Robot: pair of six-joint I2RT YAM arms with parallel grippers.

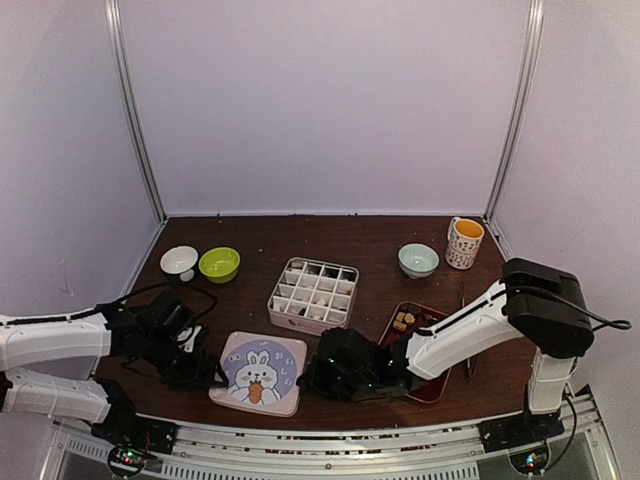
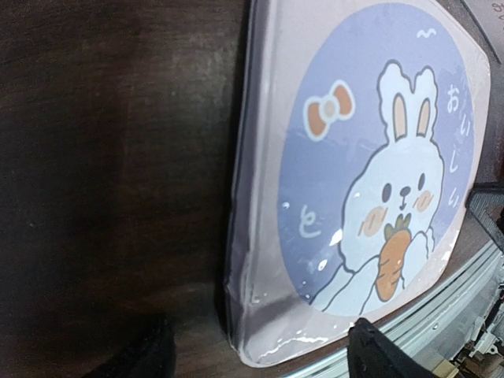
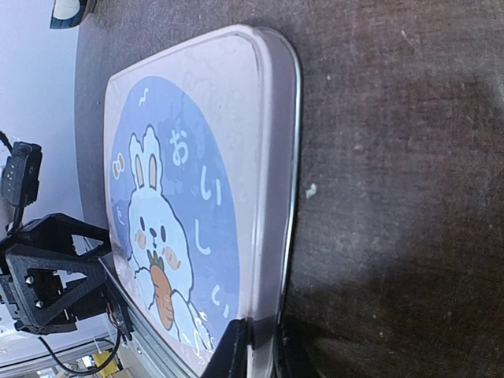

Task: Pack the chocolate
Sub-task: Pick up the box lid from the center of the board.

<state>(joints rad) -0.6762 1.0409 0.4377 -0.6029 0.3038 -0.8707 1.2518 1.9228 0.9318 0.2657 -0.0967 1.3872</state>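
Tan pieces of chocolate (image 1: 404, 320) lie in a red tray (image 1: 428, 312) at the right, partly behind my right arm. Behind the centre of the table stands a white box with a grid of compartments (image 1: 314, 293). Its pink lid with a rabbit picture (image 1: 262, 372) (image 2: 354, 173) (image 3: 189, 181) lies flat near the front edge. My right gripper (image 1: 312, 378) (image 3: 264, 350) is shut on the lid's right rim, one finger on top and one outside the edge. My left gripper (image 1: 200, 365) (image 2: 260, 358) is open, its fingers either side of the lid's near left corner without touching it.
A white bowl (image 1: 179, 261) and a green bowl (image 1: 219, 264) stand at the back left. At the back right are a pale blue bowl (image 1: 418, 260) and a patterned mug (image 1: 464, 243). Small crumbs dot the dark table. A metal rail runs along the front edge.
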